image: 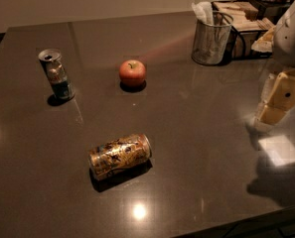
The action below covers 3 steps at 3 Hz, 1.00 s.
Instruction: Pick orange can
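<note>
Your orange can [120, 156] lies on its side on the table [201, 133], lower centre of frame. The gripper [280, 99] hangs at the right edge, well apart from it; its jaws are open.

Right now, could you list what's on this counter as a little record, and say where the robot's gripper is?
surface: dark glossy counter
orange can: lying on its side, near the front, left of centre
silver can: upright, far left
apple: behind the orange can, touching neither can
mesh cup: back right, white paper inside
gripper: at the right edge, well apart from the orange can
</note>
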Motion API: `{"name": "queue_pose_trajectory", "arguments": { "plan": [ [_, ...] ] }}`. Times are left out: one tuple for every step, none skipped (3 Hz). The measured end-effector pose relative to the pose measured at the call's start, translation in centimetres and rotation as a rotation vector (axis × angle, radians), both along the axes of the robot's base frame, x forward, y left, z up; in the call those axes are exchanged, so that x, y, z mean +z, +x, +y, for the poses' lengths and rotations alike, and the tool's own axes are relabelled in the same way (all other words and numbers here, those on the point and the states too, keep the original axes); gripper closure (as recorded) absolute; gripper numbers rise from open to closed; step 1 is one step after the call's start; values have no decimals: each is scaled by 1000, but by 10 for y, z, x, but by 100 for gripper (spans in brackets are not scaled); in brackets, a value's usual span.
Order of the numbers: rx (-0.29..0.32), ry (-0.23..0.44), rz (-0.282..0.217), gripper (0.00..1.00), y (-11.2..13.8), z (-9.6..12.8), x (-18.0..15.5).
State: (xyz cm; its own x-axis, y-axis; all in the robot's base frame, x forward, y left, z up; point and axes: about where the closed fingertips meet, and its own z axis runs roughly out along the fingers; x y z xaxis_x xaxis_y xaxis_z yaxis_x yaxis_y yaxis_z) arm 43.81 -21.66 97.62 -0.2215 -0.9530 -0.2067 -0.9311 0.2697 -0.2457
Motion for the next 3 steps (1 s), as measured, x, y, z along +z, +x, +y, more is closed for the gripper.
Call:
{"name": "queue_pose_trajectory", "arguments": {
  "plan": [
    [0, 0, 0, 0, 0, 0, 0],
    [23, 26, 13, 0, 2, 7, 2],
    [101, 83, 48, 0, -2, 38, -6]
  ]
}}
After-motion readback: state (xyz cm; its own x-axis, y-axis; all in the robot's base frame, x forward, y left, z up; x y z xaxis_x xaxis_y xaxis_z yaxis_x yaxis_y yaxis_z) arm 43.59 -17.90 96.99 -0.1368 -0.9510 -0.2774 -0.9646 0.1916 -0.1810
